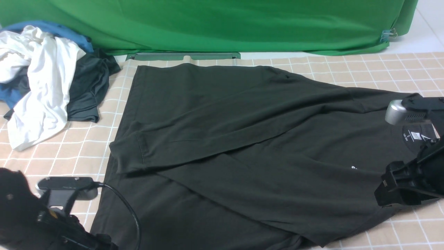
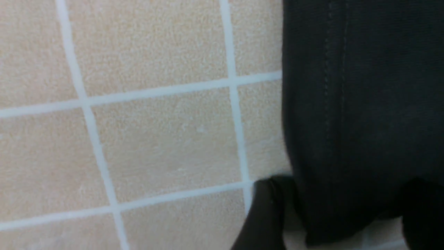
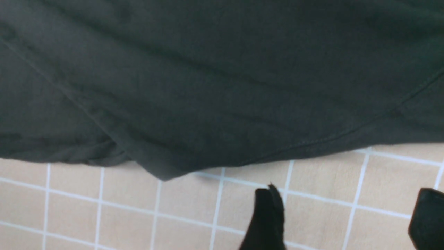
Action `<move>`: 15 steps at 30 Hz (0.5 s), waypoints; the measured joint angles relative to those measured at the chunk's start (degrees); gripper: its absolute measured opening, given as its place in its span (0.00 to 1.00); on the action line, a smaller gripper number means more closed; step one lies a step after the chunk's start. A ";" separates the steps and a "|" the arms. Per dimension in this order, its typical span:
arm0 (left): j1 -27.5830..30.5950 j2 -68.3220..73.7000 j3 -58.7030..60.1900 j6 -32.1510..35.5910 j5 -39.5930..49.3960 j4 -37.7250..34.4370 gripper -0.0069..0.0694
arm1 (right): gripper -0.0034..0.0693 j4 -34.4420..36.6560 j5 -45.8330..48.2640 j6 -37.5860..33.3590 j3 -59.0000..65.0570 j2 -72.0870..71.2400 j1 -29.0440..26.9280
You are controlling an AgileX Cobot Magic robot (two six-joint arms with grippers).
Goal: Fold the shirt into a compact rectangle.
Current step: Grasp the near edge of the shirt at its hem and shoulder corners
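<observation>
The black shirt (image 1: 242, 139) lies spread over the checked tablecloth (image 1: 347, 69), with one side folded diagonally across its body. Its white neck label (image 1: 411, 136) and a bit of white print (image 1: 353, 167) show near the right arm (image 1: 416, 173). In the left wrist view, my left gripper (image 2: 343, 194) is open, its fingers (image 2: 263, 215) wide apart; the shirt's stitched hem (image 2: 364, 104) droops loose between them, unpinched. My right gripper (image 3: 347, 198) is open over bare cloth, just off the shirt's edge (image 3: 208, 86), with nothing between its fingers (image 3: 267, 215).
A heap of white, blue and dark grey garments (image 1: 41, 76) sits at the back left. A green backdrop (image 1: 222, 24) closes off the far side. The left arm (image 1: 52, 222) and its cable occupy the near left corner.
</observation>
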 joint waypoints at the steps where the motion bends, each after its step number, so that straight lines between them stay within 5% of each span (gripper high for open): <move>1: 0.00 0.87 -0.44 0.60 0.19 -0.40 0.73 | 0.80 -0.05 -0.30 0.00 0.00 0.00 0.00; 4: 0.05 2.23 -1.43 4.05 0.72 -1.62 0.61 | 0.80 -0.10 -0.99 0.00 0.00 0.00 0.00; 9: 0.05 3.11 -2.04 6.38 0.56 -4.78 0.21 | 0.80 -0.16 -1.53 0.00 0.00 0.00 0.00; 15: 0.00 2.15 -6.26 2.32 7.07 0.63 0.14 | 0.80 -0.58 -0.91 -1.66 0.00 0.00 0.00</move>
